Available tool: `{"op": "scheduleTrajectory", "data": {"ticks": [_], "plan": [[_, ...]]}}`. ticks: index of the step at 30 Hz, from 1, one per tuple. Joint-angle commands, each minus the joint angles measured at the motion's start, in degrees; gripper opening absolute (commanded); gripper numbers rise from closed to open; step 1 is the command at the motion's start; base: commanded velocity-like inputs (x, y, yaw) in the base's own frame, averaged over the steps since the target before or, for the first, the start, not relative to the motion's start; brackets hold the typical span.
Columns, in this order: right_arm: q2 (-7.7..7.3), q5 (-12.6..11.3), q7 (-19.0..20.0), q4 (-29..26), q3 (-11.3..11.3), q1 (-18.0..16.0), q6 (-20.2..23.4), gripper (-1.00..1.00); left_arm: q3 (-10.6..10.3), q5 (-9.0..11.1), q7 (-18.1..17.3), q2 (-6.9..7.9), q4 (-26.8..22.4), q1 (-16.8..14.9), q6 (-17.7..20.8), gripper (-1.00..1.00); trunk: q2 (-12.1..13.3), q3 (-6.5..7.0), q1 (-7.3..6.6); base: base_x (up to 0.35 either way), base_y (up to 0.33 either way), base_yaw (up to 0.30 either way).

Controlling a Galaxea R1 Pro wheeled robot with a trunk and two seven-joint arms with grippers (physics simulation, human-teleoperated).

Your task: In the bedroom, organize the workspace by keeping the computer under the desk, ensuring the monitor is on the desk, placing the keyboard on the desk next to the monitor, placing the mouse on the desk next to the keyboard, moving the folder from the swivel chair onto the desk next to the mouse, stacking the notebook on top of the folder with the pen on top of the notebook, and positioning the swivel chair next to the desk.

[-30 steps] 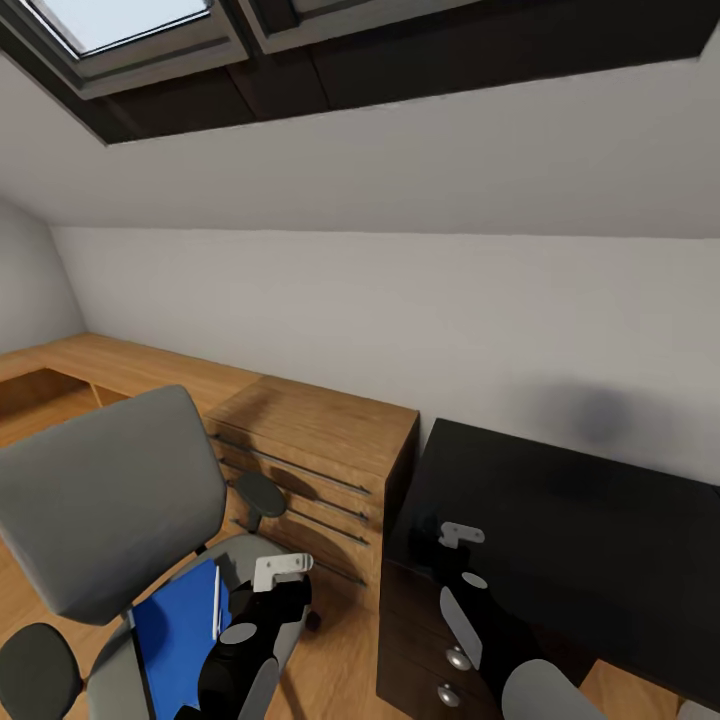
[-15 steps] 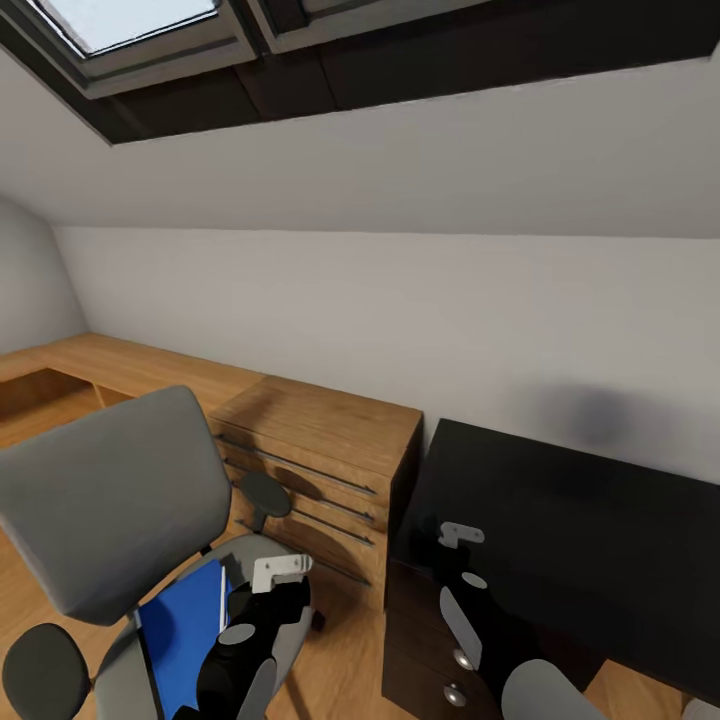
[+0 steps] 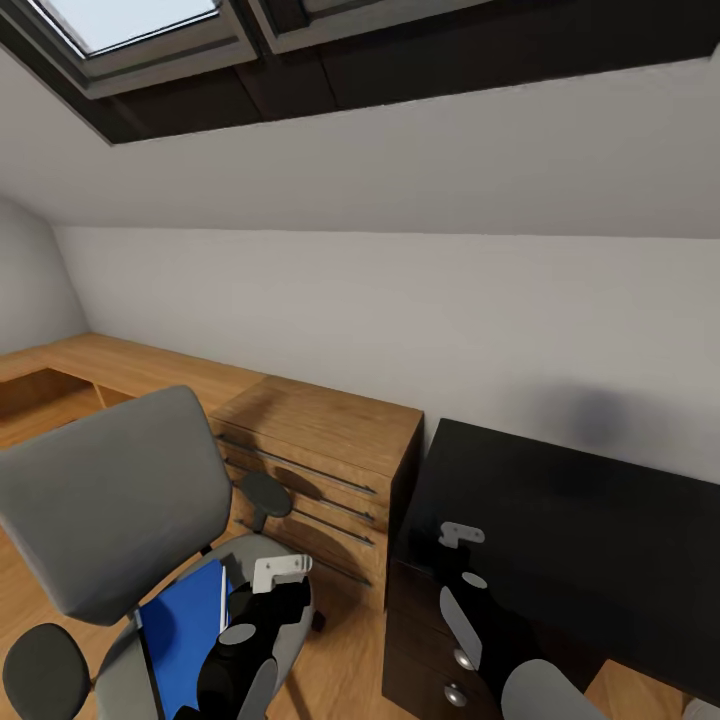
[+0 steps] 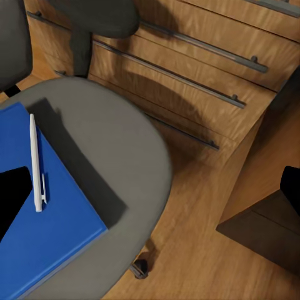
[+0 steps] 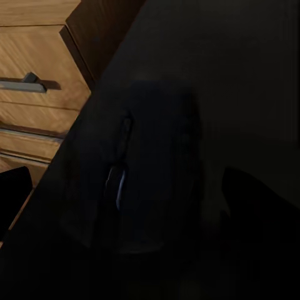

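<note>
The step in hand looks like fetching the blue folder (image 3: pixel 180 630) from the swivel chair (image 3: pixel 105 500). The folder lies flat on the chair's grey seat, and a white pen (image 4: pixel 36 162) rests on top of the folder near one of its long edges. No notebook can be made out on it. The left tool (image 3: pixel 282 568) hangs over the seat just beside the folder, touching nothing; its fingers stand wide apart, since the left wrist view shows a dark fingertip at either side. The right tool (image 3: pixel 461 535) hovers over the near corner of the glossy black desk (image 3: pixel 600 520), holding nothing that can be seen, and its fingers stand apart too.

Beside the chair stands a low wooden drawer unit (image 3: pixel 320 470), with the desk on its far side from the chair.

Judging from this, the next move calls for bringing the left tool down to an edge of the folder that overhangs or can be slid to the seat's rim, as a flat thing on padding gives little to pinch. The loose pen would likely roll off if the folder tilts, so it may need lifting first.

No brand, label or writing can be read anywhere
</note>
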Motion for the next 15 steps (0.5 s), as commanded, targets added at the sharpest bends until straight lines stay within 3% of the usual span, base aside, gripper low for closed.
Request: {"op": "scheduleTrajectory", "data": {"ticks": [1, 15], "plan": [[-0.05, -0.6, -0.5, 0.0, 0.4, 0.0, 0.0, 1.0, -0.1, 0.6, 0.6, 0.01, -0.1, 0.0, 0.1, 1.0, 0.0, -0.06, 0.0, 0.0, 0.0, 0.0], [-0.05, -0.6, -0.4, -0.1, 0.4, 0.0, -0.1, 1.0, -0.1, 0.6, 0.6, 0.01, -0.1, 0.0, 0.1, 1.0, 0.0, -0.06, 0.0, 0.0, 0.0, 0.0]]}}
